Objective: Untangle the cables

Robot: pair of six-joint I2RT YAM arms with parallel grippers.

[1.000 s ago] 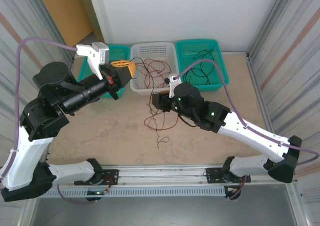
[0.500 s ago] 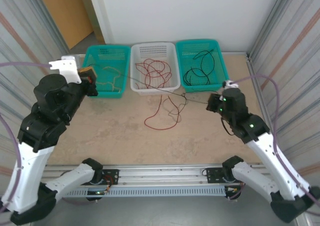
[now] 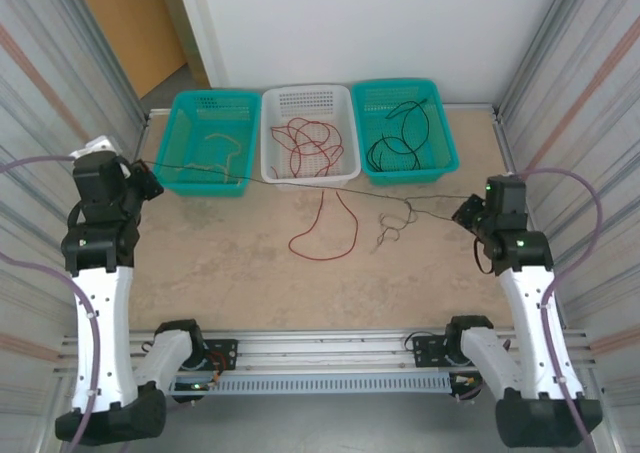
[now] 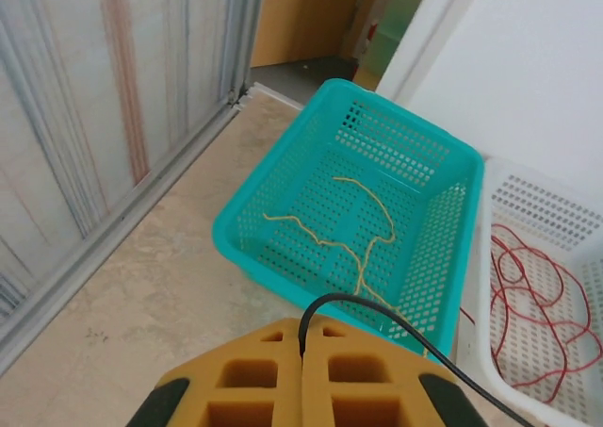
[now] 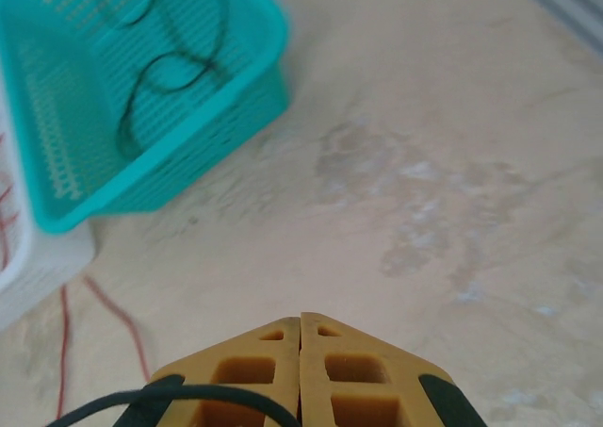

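Perforated plastic: teal 11 o'clock basket [image 3: 212, 95] held tan cable [image 3: 215, 158], white 12 o'clock basket [image 3: 305, 90] red cable [image 3: 305, 143], teal 1 o'clock basket [image 3: 400, 83] black cables [image 3: 395, 148]. L claw [image 4: 301, 337] & R claw [image 5: 301, 328] pinched one taut black strand [image 3: 440, 198].

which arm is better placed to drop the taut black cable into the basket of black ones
Right, probably. The right claw holds the black cable close to the right teal basket; the left claw sits far off by the left teal basket.

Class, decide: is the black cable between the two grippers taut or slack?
Taut: the black cable runs nearly straight from the shut left gripper to the shut right gripper, past a small snarl.
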